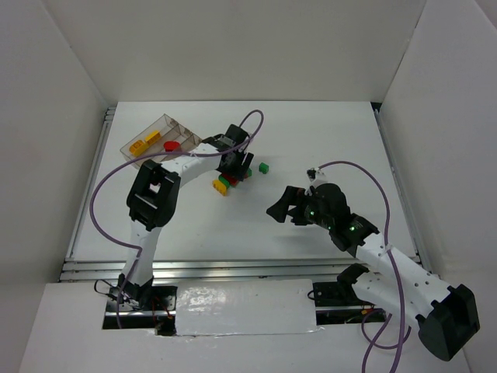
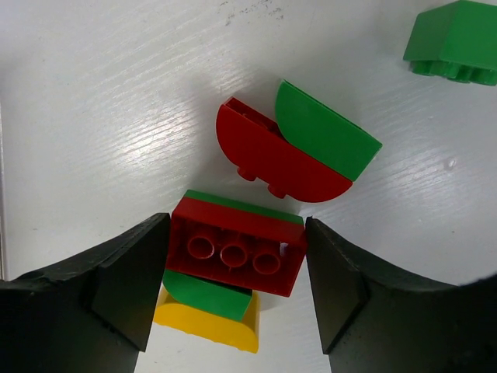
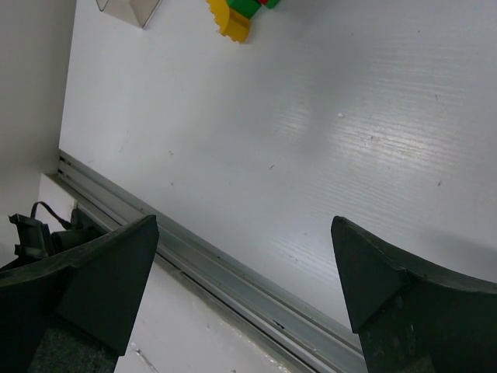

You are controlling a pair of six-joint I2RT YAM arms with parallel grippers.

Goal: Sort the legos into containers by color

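**Red brick between left jaws, bound for the tray's red compartment**

- Left gripper (image 2: 236, 237): jaws open around both ends of the red brick (image 2: 233, 250), hollow underside facing the camera.
- Red brick: on the table in the loose pile, lying over a green piece (image 2: 203, 294) and a yellow piece (image 2: 210, 326).
- Neighbours: red half-round (image 2: 264, 159) and green half-round (image 2: 326, 132) touch each other just beyond. A loose green brick (image 2: 454, 39) lies farther off.
- Right gripper (image 3: 245, 264): fingers spread wide, empty, well apart from the pile.
- Tray (image 1: 147, 128): far left of the table. Yellow bricks (image 1: 144, 144) sit in one compartment and a red piece (image 1: 172, 144) in the next.
- Handling: lift straight up, since the green piece may be locked on and ride along. Check it has dropped free, carry to the compartment holding red, and release low inside its walls.
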